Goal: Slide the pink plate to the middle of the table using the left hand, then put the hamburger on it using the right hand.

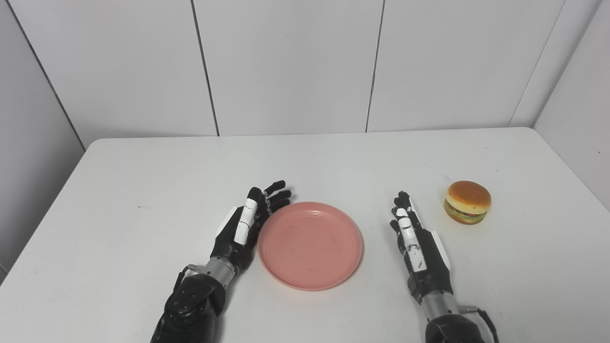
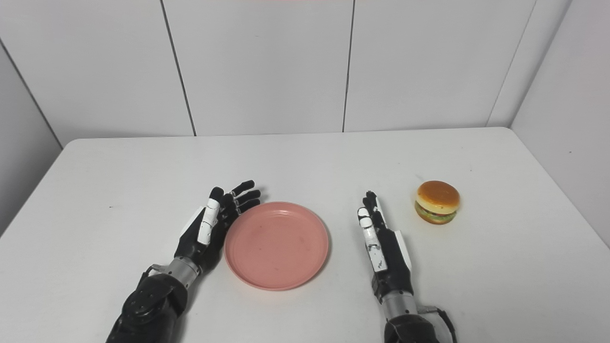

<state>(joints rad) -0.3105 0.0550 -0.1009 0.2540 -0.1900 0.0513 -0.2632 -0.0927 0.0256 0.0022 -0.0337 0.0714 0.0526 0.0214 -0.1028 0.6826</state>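
Note:
A round pink plate (image 1: 310, 244) lies flat near the middle of the white table (image 1: 143, 181), with nothing on it. My left hand (image 1: 248, 224) rests against the plate's left rim, fingers stretched out and apart, holding nothing. A toy hamburger (image 1: 468, 202) with a tan bun and green filling stands on the table to the right. Between plate and hamburger my right hand (image 1: 414, 238) is held edge-up, fingers straight, open and empty, a short way left of the hamburger and not touching it.
White wall panels (image 1: 286, 66) rise just behind the table's far edge, and a side wall (image 1: 581, 119) stands close on the right. The table's left edge (image 1: 43, 214) runs diagonally, with a grey side wall beyond it.

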